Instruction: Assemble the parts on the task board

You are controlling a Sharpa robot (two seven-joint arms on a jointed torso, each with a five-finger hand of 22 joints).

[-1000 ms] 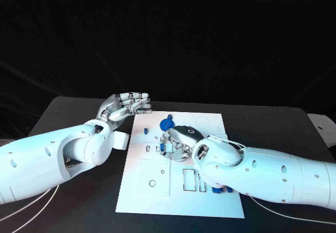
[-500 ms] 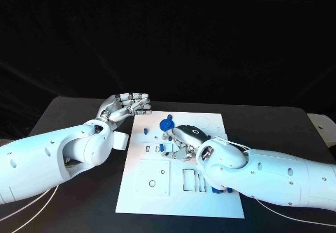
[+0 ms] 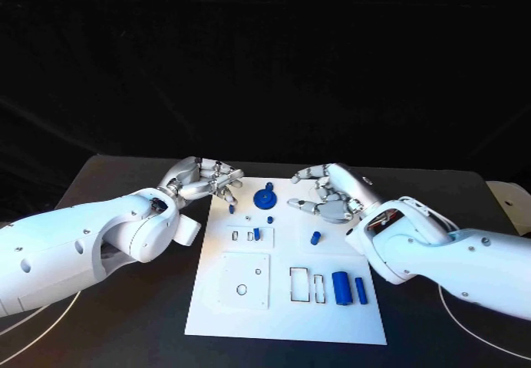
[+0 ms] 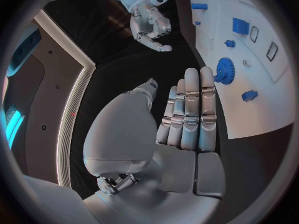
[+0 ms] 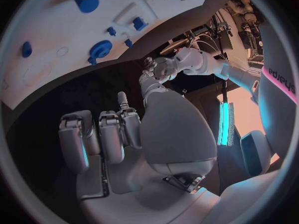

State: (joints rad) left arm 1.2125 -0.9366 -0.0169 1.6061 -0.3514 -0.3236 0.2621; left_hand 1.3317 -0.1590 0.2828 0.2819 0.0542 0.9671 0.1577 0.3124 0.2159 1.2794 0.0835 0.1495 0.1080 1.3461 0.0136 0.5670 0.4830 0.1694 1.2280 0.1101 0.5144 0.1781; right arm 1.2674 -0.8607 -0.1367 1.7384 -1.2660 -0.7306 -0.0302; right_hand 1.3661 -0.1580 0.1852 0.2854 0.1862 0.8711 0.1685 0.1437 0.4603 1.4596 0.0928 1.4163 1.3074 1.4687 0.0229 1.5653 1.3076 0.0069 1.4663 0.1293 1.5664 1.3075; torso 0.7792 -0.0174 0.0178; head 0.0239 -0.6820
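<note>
Hands both empty: left hand (image 3: 205, 180) over the far left corner of task board (image 3: 249, 307), fingers straight, close together; right hand (image 3: 328, 195) above the far right part, fingers curled in loosely. Blue gear-like disc (image 3: 265, 198) flat near far edge between hands. Two blue cylinders (image 3: 350, 288) lying near right edge.

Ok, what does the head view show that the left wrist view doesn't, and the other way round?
Head view: the near end of the task board, where a pair of blue cylinders lies side by side next to the rectangular slots.
Left wrist view: the palm side of the left hand, fingers straight and together, holding nothing.
Shared: the board, the round blue toothed part on it, and the right hand near the board's far end.
</note>
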